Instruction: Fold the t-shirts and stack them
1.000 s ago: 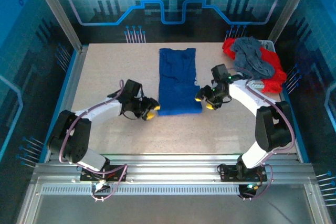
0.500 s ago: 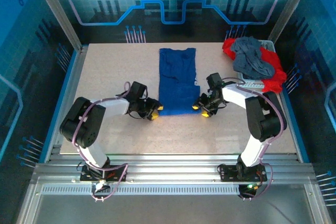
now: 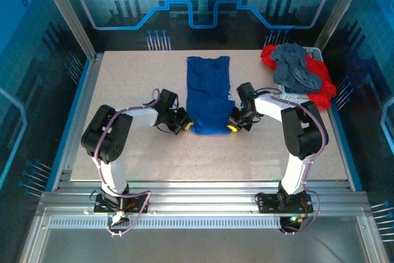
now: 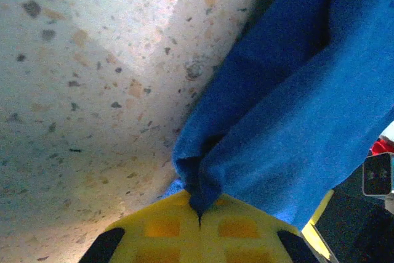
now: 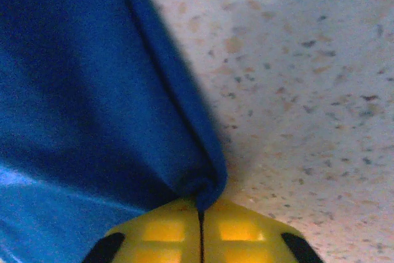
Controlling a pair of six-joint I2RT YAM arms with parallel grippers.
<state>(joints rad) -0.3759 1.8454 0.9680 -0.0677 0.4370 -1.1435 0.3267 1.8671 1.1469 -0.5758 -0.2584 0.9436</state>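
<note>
Clenched on the near left corner of a large royal-blue cloth t-shirt (image 3: 208, 93): the left gripper (image 3: 186, 127), its yellow pads (image 4: 163, 229) pressed flat together in the left wrist view, a bunched fold of blue cloth pinched at the seam between them. Clenched likewise on the near right corner: the right gripper (image 3: 233, 127), pads met along a thin dark line in the right wrist view, a rolled blue hem caught at the top of that line. Two grippers in all, both low at the speckled beige tabletop (image 3: 123, 90), one at either side of the shirt's near edge. One blue shirt, folded into a long narrow strip, lengthwise in the middle of the table, far end flat, near end drawn in between the grippers. Well apart, at the far right corner: a heap with one slate-grey soft tee (image 3: 297, 69) crumpled on top of bright red cloth (image 3: 319, 87). Number of red tees impossible to count, their folds hidden under the grey. Beneath the heap, a sliver of a white perforated basket (image 3: 297, 98), mostly covered. In both wrist views, the pads cut off by the lower edge
</note>
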